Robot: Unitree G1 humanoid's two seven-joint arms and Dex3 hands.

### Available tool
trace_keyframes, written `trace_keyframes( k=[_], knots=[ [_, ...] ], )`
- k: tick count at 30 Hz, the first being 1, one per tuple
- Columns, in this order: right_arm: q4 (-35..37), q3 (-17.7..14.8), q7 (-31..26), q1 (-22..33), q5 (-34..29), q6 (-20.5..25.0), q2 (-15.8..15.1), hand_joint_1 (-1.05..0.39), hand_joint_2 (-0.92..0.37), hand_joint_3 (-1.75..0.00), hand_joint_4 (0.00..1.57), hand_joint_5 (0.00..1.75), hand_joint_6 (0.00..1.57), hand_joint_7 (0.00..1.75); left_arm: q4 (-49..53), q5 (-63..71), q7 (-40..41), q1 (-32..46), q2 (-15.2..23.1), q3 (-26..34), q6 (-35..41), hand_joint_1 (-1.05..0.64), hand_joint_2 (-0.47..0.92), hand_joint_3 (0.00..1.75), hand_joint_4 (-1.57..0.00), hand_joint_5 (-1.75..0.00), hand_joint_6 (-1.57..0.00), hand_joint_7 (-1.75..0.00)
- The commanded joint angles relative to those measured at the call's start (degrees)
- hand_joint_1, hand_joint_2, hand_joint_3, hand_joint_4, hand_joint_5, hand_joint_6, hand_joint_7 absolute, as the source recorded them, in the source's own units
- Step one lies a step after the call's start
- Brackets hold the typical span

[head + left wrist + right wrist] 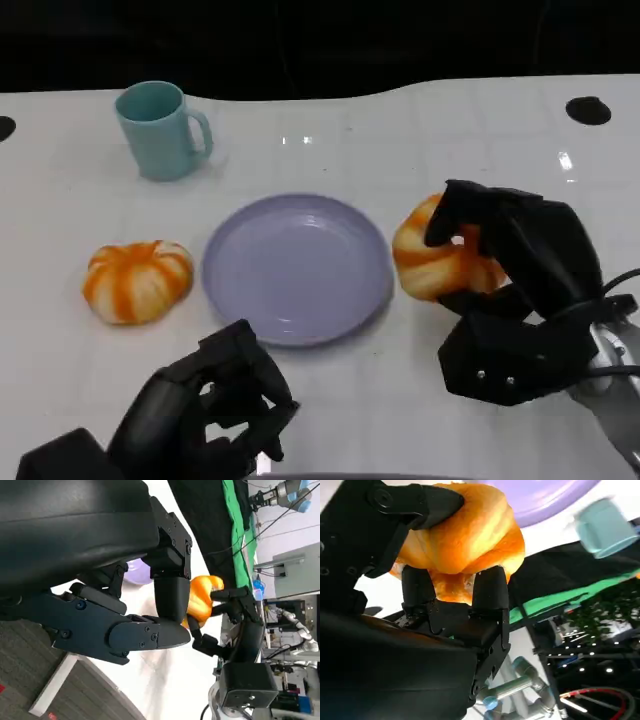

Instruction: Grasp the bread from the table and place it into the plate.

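An orange-and-white bread roll sits just right of the lavender plate, and my right hand grips it with fingers wrapped over its top and side. The right wrist view shows that bread clamped between my fingers, with the plate just beyond. A second bread roll lies on the table left of the plate. My left hand hovers near the front edge, fingers curled in, holding nothing. In the left wrist view the held bread and my right hand appear past my left hand's fingers.
A teal mug stands at the back left of the white table. Black round marks sit near the table's far edge. Lab equipment and a green cloth lie beyond the table.
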Motion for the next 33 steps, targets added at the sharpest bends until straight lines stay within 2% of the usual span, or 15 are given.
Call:
trace_keyframes(
  k=[1, 13, 19, 21, 22, 23, 25, 27, 29, 31, 33],
  knots=[
    [-0.85, 1.12, 2.46, -3.31, -0.05, 0.47, 2.17, -0.13, -0.23, -1.45, 1.00, 1.75, 0.76, 1.74, -0.11, 0.20, 0.38, 0.75, 0.22, -0.29, -0.17, -0.54, 0.92, 0.41, -0.63, -1.75, -0.44, -1.74],
    [13.00, 4.75, 2.14, -13.30, -0.63, -0.95, 9.02, -0.12, -0.23, -1.44, 1.00, 1.75, 0.76, 1.75, 0.27, 1.16, 0.50, 0.89, -0.02, -1.18, -1.09, -0.53, 0.92, 0.42, -0.64, -1.75, -0.43, -1.74],
    [22.88, 3.98, 2.56, -17.85, 2.68, -4.10, 12.07, -0.12, -0.26, -1.44, 0.94, 1.75, 0.76, 1.70, -0.24, -0.10, 0.10, 1.19, -0.09, -1.25, -0.29, -0.54, 0.92, 0.40, -0.63, -1.75, -0.43, -1.73],
    [25.16, 3.34, 4.43, -18.98, 4.54, -3.78, 13.09, -0.13, -0.31, -1.39, 0.88, 1.75, 0.76, 1.53, -0.09, 0.23, 0.33, 1.15, -0.08, -1.35, -0.55, -0.54, 0.92, 0.40, -0.63, -1.75, -0.43, -1.73],
    [25.97, 3.01, 5.73, -19.35, 5.63, -3.61, 13.51, -0.13, -0.35, -1.34, 0.81, 1.75, 0.75, 1.37, 0.10, 0.76, 0.49, 1.08, -0.02, -1.42, -1.01, -0.53, 0.92, 0.40, -0.63, -1.75, -0.43, -1.73],
    [26.45, 2.73, 7.39, -19.63, 6.71, -3.34, 13.79, -0.13, -0.43, -1.22, 0.66, 1.56, 0.70, 1.09, 0.38, 1.12, 0.53, 0.99, 0.03, -1.46, -1.54, -0.53, 0.92, 0.40, -0.63, -1.75, -0.43, -1.74],
    [27.00, 2.52, 10.82, -20.04, 8.26, -3.04, 13.96, -0.16, -0.54, -1.02, 0.53, 1.18, 0.64, 0.68, 0.58, 1.40, 0.54, 0.93, 0.07, -1.47, -1.89, -0.53, 0.92, 0.41, -0.63, -1.75, -0.43, -1.74],
    [27.26, 3.54, 13.54, -20.29, 7.82, -3.51, 13.22, -0.26, -0.73, -0.63, 0.37, 0.73, 0.51, 0.32, 0.53, 1.30, 0.52, 0.93, -0.04, -1.49, -1.85, -0.53, 0.92, 0.41, -0.63, -1.75, -0.43, -1.73],
    [26.41, 4.53, 15.53, -20.06, 6.79, -2.97, 12.55, -0.40, -0.88, -0.34, 0.19, 0.48, 0.37, 0.12, 0.39, 0.83, 0.37, 0.97, -0.14, -1.48, -1.52, -0.53, 0.92, 0.41, -0.64, -1.75, -0.44, -1.73],
    [24.86, 5.70, 16.88, -19.47, 5.46, -2.28, 11.75, -0.50, -0.91, -0.30, 0.06, 0.42, 0.30, 0.05, 0.12, -0.08, 0.12, 1.11, -0.29, -1.43, -0.90, -0.53, 0.92, 0.40, -0.64, -1.75, -0.44, -1.73],
    [23.42, 6.30, 18.03, -18.85, 4.85, -1.78, 11.18, -0.57, -0.92, -0.32, 0.01, 0.37, 0.25, 0.01, -0.13, -0.49, 0.13, 1.24, -0.30, -1.44, -0.49, -0.53, 0.92, 0.40, -0.64, -1.75, -0.44, -1.74]
  ],
)
